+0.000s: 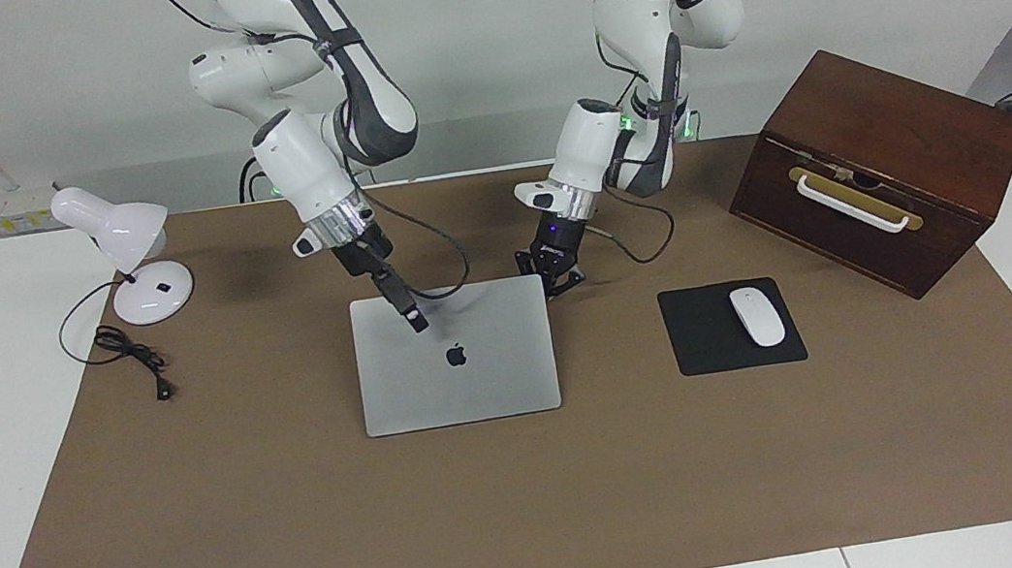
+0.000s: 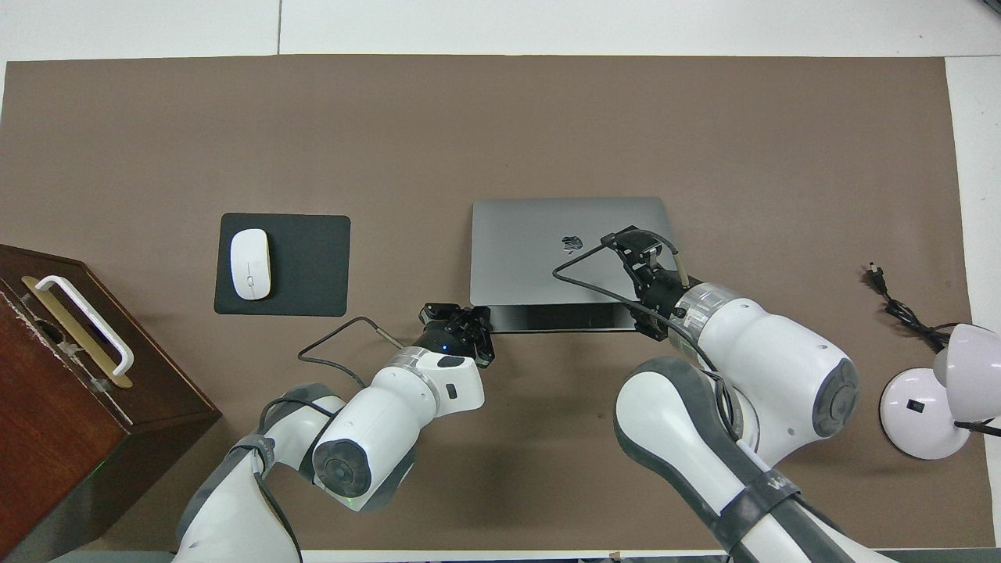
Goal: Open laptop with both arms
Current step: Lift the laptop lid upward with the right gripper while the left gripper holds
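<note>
The laptop (image 1: 455, 357) lies in the middle of the brown table mat (image 1: 536, 515), and everything else can be placed from it. Its silver-grey lid, with the dark apple logo on top, is raised a little along the edge nearest the robots; in the overhead view a dark strip of the base shows under that edge, while the edge farther from the robots stays down on the mat. The right gripper (image 1: 414, 320) is at the raised lid, over the part toward the right arm's end of the table, its slim black fingers pointing down onto the lid close to the lifted edge; whether its jaws are clenched or released cannot be told from either view. The left gripper (image 1: 556, 279) is low at the laptop's corner nearest the robots on the left arm's end, just beside the base, its jaws clenched with nothing visibly between them. Beside the laptop toward the left arm's end lies a black mouse pad (image 1: 704, 341) with a white mouse (image 1: 757, 315) on it, and farther toward that end stands a dark wooden box (image 1: 887, 136) with a white handle. Toward the right arm's end, well apart from the laptop, stands a white desk lamp (image 1: 125, 251) with its black cord (image 1: 130, 358) trailing on the mat.
</note>
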Motion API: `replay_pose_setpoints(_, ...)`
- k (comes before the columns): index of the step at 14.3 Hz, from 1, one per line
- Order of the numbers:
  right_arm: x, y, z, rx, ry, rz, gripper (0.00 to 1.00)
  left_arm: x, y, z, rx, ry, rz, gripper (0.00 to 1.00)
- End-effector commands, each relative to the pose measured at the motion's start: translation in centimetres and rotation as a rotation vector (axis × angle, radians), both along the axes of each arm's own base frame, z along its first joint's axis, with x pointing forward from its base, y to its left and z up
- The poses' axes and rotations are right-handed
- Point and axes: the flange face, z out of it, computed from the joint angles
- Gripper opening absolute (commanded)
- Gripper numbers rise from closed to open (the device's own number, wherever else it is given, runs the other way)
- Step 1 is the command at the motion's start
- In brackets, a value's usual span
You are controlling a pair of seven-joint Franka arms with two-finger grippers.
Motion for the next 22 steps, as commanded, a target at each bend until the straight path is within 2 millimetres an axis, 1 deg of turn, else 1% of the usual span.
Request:
replay_pose_setpoints(1, 1.7, 0.6, 0.8, 0.011, -0.048, -0.043, 1.0, 0.8, 0.2, -1.6, 0.019, -0.003, -0.002, 0.0)
replay_pose_setpoints(5, 3.4, 1.0, 2.1, 0.015, -0.098, -0.051, 1.0, 0.9, 0.2, -1.8, 0.021, 0.0, -0.002, 0.0)
replay_pose_setpoints(8, 5.2, 1.5, 3.3, 0.022, -0.141, -0.052, 1.0, 0.9, 0.2, -1.9, 0.022, -0.001, -0.002, 0.0)
replay_pose_setpoints(11, 6.3, 0.6, 3.6, -0.008, -0.173, -0.028, 1.0, 0.9, 0.2, -1.9, 0.023, 0.0, -0.002, 0.0)
replay_pose_setpoints(13, 6.9, 0.6, 3.9, -0.022, -0.194, -0.011, 1.0, 0.9, 0.2, -1.9, 0.023, 0.0, -0.002, 0.0)
replay_pose_setpoints(18, 9.9, -1.3, 5.6, -0.038, -0.26, -0.015, 1.0, 0.9, 0.1, -1.9, 0.022, -0.001, -0.003, 0.0)
replay_pose_setpoints(20, 10.8, -1.8, 6.3, -0.035, -0.278, -0.023, 1.0, 0.9, 0.1, -1.9, 0.021, 0.0, -0.002, 0.0)
replay_pose_setpoints(22, 11.5, -2.3, 7.4, -0.032, -0.3, -0.03, 1.0, 0.9, 0.0, -1.9, 0.021, -0.002, -0.005, 0.0)
